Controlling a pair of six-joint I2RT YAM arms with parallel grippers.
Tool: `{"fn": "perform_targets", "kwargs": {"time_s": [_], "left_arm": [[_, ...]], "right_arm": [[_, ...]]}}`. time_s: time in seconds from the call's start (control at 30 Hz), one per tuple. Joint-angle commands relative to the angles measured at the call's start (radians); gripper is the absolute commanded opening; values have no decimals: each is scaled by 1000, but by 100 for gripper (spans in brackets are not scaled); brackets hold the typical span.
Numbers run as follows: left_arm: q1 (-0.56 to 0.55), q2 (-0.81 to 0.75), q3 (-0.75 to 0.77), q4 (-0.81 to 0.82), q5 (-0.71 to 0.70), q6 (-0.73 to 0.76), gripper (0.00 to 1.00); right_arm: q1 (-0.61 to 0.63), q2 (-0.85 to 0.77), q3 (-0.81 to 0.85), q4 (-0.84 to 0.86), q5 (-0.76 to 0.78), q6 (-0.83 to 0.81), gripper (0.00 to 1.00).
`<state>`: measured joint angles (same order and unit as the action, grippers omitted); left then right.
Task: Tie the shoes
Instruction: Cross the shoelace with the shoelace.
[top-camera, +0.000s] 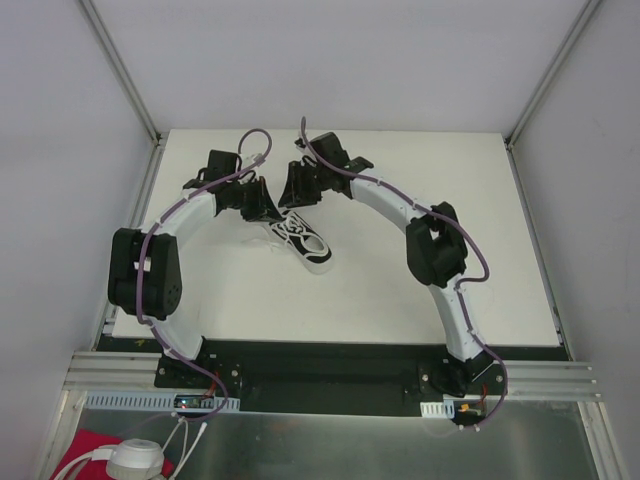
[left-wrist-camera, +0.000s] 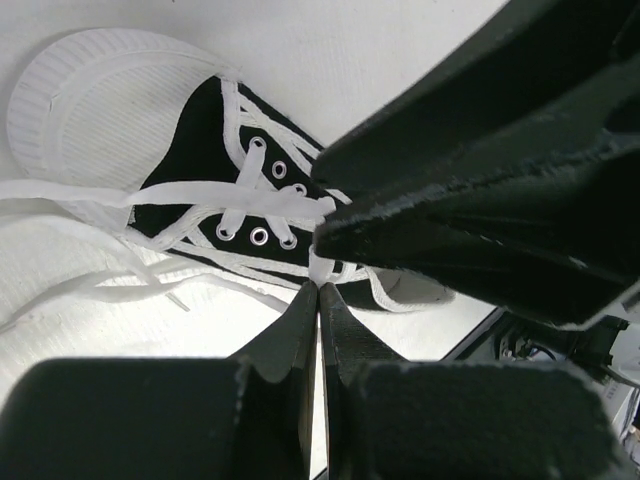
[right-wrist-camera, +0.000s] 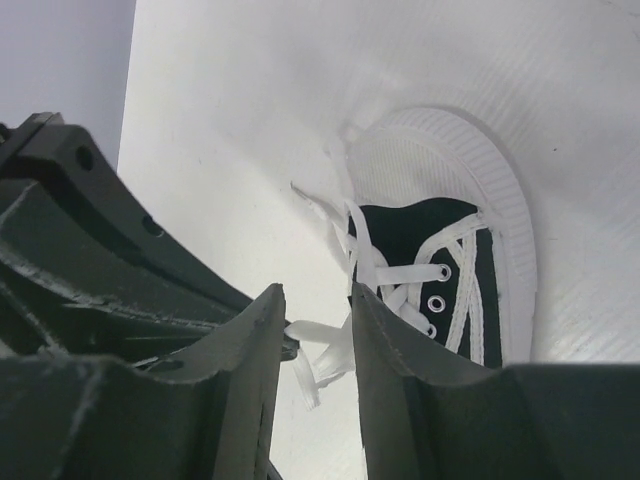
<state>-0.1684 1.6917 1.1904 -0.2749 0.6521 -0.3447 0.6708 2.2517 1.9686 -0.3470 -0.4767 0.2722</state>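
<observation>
The shoe (top-camera: 305, 242), a small black sneaker with white sole and toe rim, lies on the white table between both grippers. In the left wrist view the shoe (left-wrist-camera: 205, 170) lies toe to the left, loose white laces (left-wrist-camera: 120, 195) trailing off it. My left gripper (left-wrist-camera: 320, 287) is shut, pinching a white lace at its fingertips beside the eyelets. My right gripper (right-wrist-camera: 315, 298) is open, with a lace end (right-wrist-camera: 325, 335) lying in the gap between its fingers, next to the shoe (right-wrist-camera: 445, 260). From above, the left gripper (top-camera: 268, 208) and right gripper (top-camera: 297, 195) nearly touch over the shoe's toe end.
The white table (top-camera: 450, 290) ends at a black rail along the near edge (top-camera: 320, 365). Grey walls and metal posts (top-camera: 125, 70) enclose the back and sides. A red cloth (top-camera: 90, 450) and a white object (top-camera: 135, 460) lie below the near left corner.
</observation>
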Motion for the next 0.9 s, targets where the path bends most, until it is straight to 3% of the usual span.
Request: {"fn": "perform_targets", "kwargs": {"time_s": [0.0,0.57,0.87], "left_arm": [[7,-61,0,-1,18,29,0],[6,-55,5,-1,18,32,0],[6,-63,5,-1,20,35,0]], "right_arm": [[-7,52,98,-70,-65,25,36],[-19,72,64,-98,-201,-4,35],[-20,92,82,-124,-157,-17,40]]}}
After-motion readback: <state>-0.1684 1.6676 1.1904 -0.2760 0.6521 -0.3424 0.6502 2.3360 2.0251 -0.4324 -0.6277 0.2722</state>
